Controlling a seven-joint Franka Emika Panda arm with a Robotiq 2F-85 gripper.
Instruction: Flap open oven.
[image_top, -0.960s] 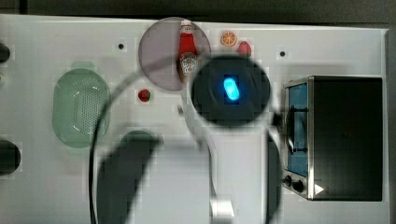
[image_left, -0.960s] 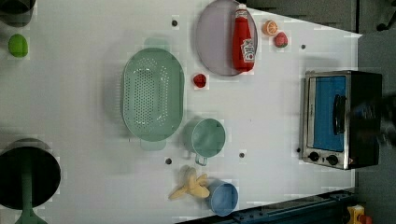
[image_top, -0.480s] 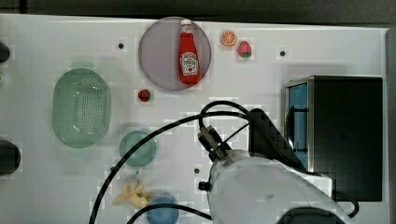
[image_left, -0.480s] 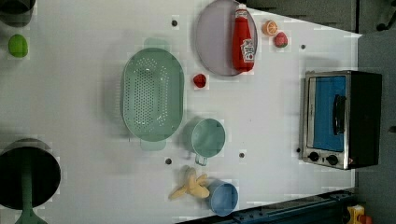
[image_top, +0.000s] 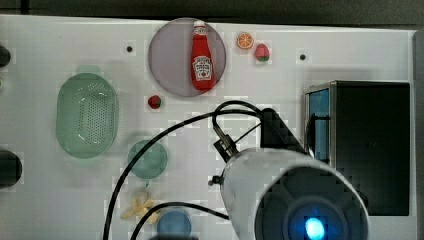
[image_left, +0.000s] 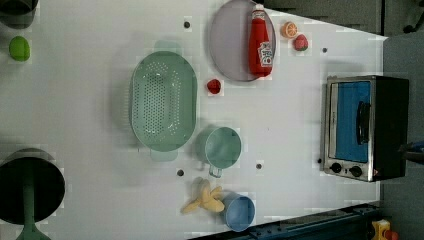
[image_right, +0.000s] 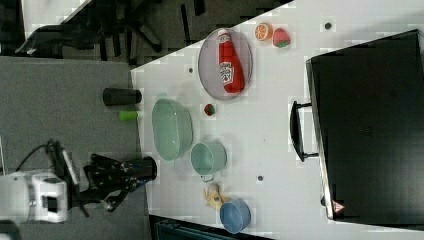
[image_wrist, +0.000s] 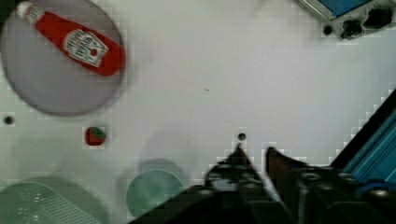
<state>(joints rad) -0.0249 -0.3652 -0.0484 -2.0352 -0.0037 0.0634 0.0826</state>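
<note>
**A:** White table (image_top: 280, 70), with dark floor beyond its edges. Where does the oven (image_top: 370, 145) sit?

**B:** At the top view's right end of the table. Its black top faces up and its blue door faces the top view's left. In the left view the oven (image_left: 365, 127) shows the door flat in its silver frame, with the bar handle across it and two knobs beside it. The door is not yet flapped open.

**A:** And the gripper (image_wrist: 254, 156)?

**B:** In the wrist view its two dark tips stand close together with a narrow gap and nothing between them. They hang over bare table near a small hole. A corner of the oven (image_wrist: 350, 14) with its knobs lies well apart from them, across open white surface.

**A:** Does the gripper touch the handle?

**B:** No. In the top view the arm's pale bulk covers the lower right, and its gripper points straight down. In the right view the gripper (image_right: 142, 175) appears at the right view's left, over the grey floor past the table edge. There the oven (image_right: 370, 125) is far over on the right view's right, with its handle jutting toward the table's middle.

**A:** What lies between them?

**B:** A green cup (image_right: 207, 157), a colander (image_right: 171, 129) and a plate (image_right: 210, 65) carrying a ketchup bottle (image_right: 229, 62).
</note>
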